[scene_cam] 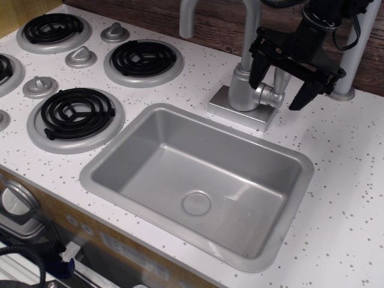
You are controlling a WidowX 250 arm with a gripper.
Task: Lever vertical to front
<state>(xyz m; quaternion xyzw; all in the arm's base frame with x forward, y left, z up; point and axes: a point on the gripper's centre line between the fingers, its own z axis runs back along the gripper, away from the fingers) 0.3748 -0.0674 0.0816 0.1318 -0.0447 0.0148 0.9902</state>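
The lever [269,95] is a short silver-grey handle. It rises steeply from a short level stub on the right of the faucet's thick grey body [240,89]. My black gripper [277,91] comes down from the upper right and is open. One finger [257,71] stands left of the lever, in front of the faucet body, and the other finger [302,96] stands to its right, so the lever's end lies between them. I cannot tell whether either finger touches it. The curved spout pipe [249,27] rises behind.
The grey sink [96,170] lies in front of the faucet's base plate [231,111]. Black coil burners [76,114] [144,58] and round grey stove knobs [81,57] fill the left of the white speckled counter [348,180]. A grey post [353,60] stands right of the gripper.
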